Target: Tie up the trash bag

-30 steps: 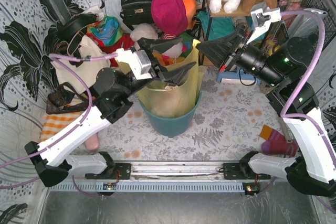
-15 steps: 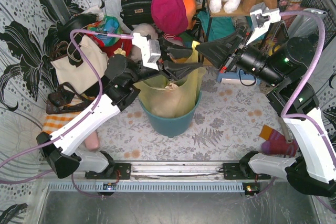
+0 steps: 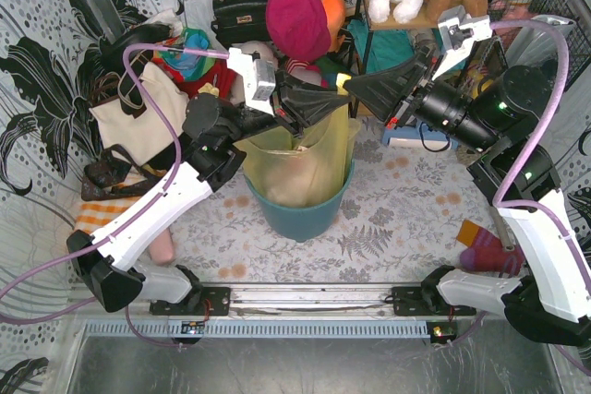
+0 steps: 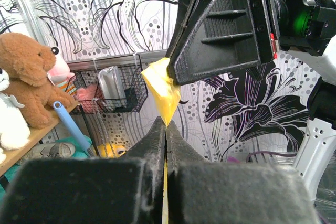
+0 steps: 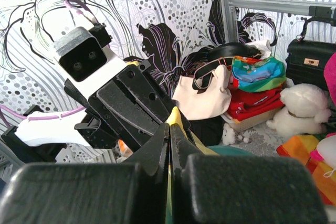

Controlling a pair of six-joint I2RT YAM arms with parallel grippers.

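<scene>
From above, the trash bag (image 3: 305, 156) stands in the teal bin (image 3: 300, 219). Its rim is drawn up over the bin's far edge, where the left gripper (image 3: 336, 105) and right gripper (image 3: 351, 89) meet tip to tip.

In the left wrist view, the jaws are pressed together on a yellow corner, and the film runs up toward the other gripper.

In the right wrist view, the jaws are likewise clamped on yellow film, apparently the same corner, which leaves only a short strand between them.

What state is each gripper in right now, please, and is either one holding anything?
Left gripper: closed, pinching the thin plastic of the trash bag.
Right gripper: closed, also pinching the trash bag.
</scene>
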